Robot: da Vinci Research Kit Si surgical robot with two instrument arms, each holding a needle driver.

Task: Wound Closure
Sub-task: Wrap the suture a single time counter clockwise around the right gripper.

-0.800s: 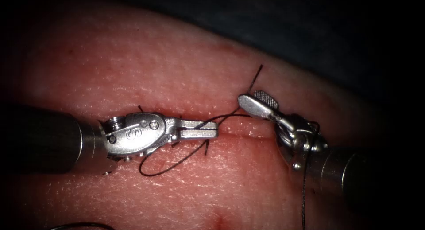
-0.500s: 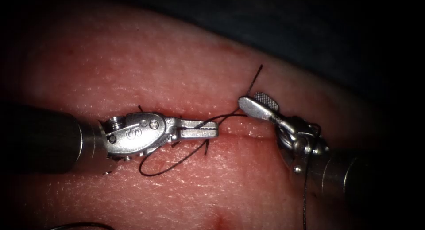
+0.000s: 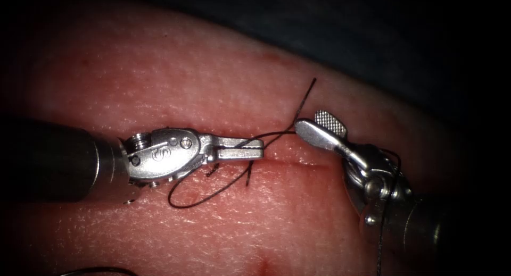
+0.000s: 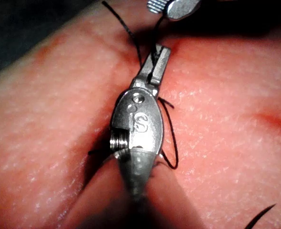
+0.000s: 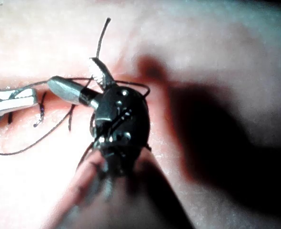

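Left end effector clenched on thread over the cut; right end effector released, holding nothing.

A dark blue-grey surface lies beyond the tissue, past its far edge. It follows that edge as it slopes down toward the tissue's right end. It looks plain, flat and unlit, and what it is made of cannot be told. In the left wrist view the same dark surface borders the tissue's edge.
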